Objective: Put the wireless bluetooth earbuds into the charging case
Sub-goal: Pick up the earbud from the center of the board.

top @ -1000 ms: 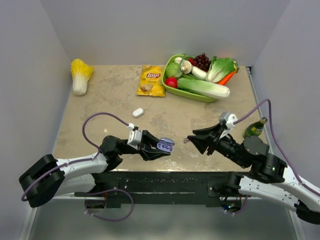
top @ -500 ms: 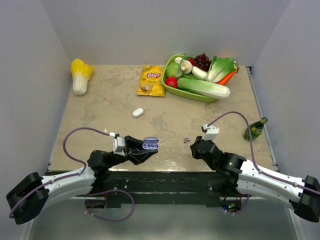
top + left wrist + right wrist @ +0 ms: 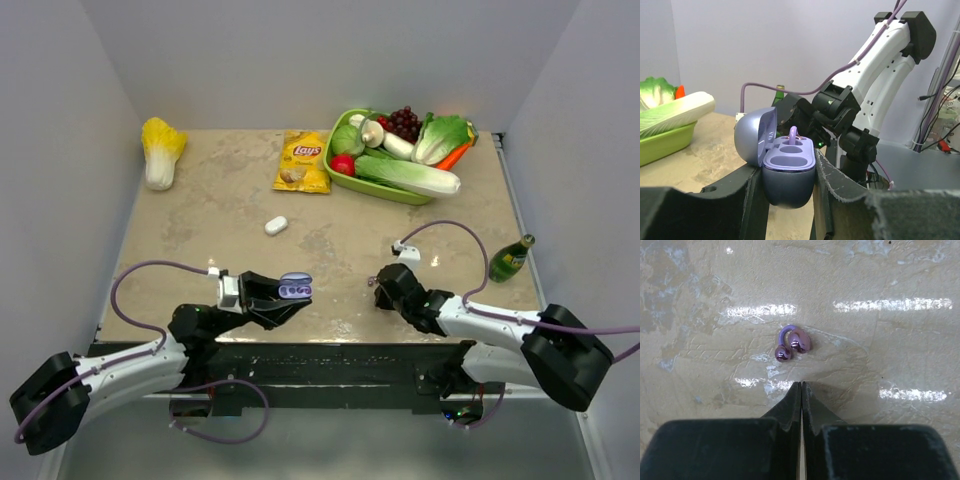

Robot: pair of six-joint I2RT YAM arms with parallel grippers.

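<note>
My left gripper [image 3: 285,297] is shut on an open lavender charging case [image 3: 294,288] and holds it above the table's near edge. In the left wrist view the case [image 3: 788,172] sits upright between my fingers, lid open to the left, with one purple earbud [image 3: 793,134] standing in the far slot. My right gripper [image 3: 381,283] is shut and empty, low over the table. In the right wrist view its closed tips [image 3: 801,384] point at a glossy purple earbud [image 3: 793,344] lying on the table just beyond them. That earbud shows in the top view [image 3: 372,281].
A small white pill-shaped object [image 3: 276,225] lies mid-table. A Lay's chip bag [image 3: 303,160] and a green basket [image 3: 350,180] of vegetables stand at the back. A yellow cabbage [image 3: 160,150] lies at the back left. A green bottle [image 3: 509,258] stands at the right edge.
My right arm has dropped low and swung its gripper down to the table by the purple earbud. My left gripper has drawn back left with the case.
</note>
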